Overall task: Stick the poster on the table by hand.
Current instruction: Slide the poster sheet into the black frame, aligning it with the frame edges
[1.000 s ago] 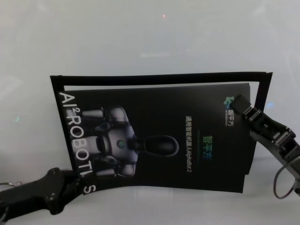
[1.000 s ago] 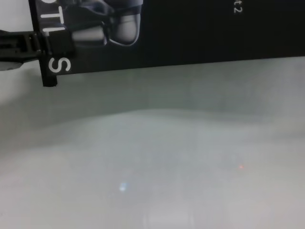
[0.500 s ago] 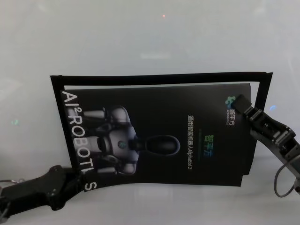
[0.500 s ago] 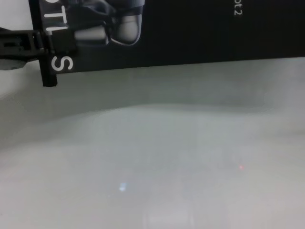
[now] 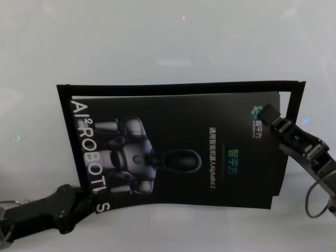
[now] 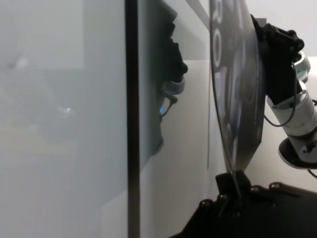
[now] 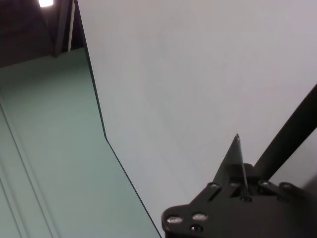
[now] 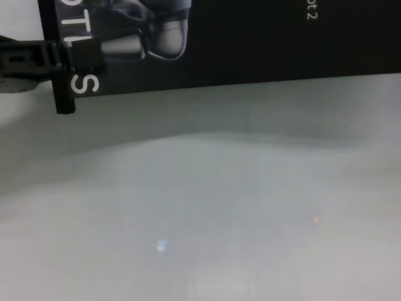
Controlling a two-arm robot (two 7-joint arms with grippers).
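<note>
Above table (image 5: 157, 37), poster (image 5: 210, 178) held crosswise, long axis left-right.

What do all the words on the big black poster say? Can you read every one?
"AI²ROBOTI S": big white capital letters down the left side of the large glossy black poster; the left gripper hides one letter.
"Bot 2": small white text, clearest in the chest view.
Small white line beside the robot picture: too small to read.
Logo text near the right gripper: unreadable.
</note>
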